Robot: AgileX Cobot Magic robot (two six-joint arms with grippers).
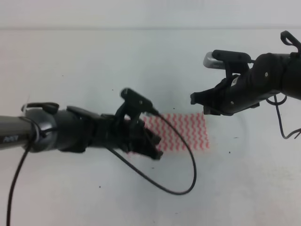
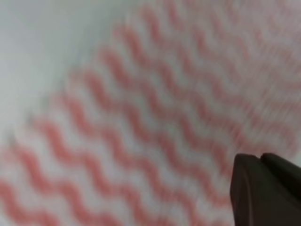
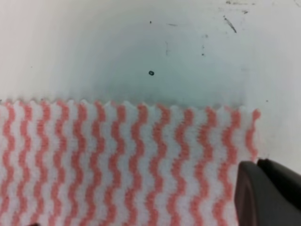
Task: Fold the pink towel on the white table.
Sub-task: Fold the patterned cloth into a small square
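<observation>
Towel: the pink towel (image 1: pixel 186 132) is lying flat on the white table (image 1: pixel 84 61), near the middle, with its left part being hidden under the left gripper (image 1: pixel 148 146).
Edges: a scalloped far edge and a right corner are being shown in the right wrist view (image 3: pixel 117 155), lying flush on the surface.
Handling: the cloth is being judged thin, light and limp; it is likely to drape and slide on the smooth top, and nothing about it looks fragile.
Hold: a corner or short edge is being judged the best place to pinch, since the middle would only bunch up.
Left arm: it is being stretched in low from the left, its gripper resting over the towel's left end; the left wrist view (image 2: pixel 141 122) is being filled by blurred stripes at very close range.
Left tool: whether it is parted or clamping cloth cannot be told.
Right arm: it is being held raised over the far right corner, apart from the cloth.
Right gripper (image 1: pixel 200 104): its fingers are being held parted, with nothing between them.
Cable: a black cable (image 1: pixel 188 165) is looping from the left arm across the towel onto the table.
</observation>
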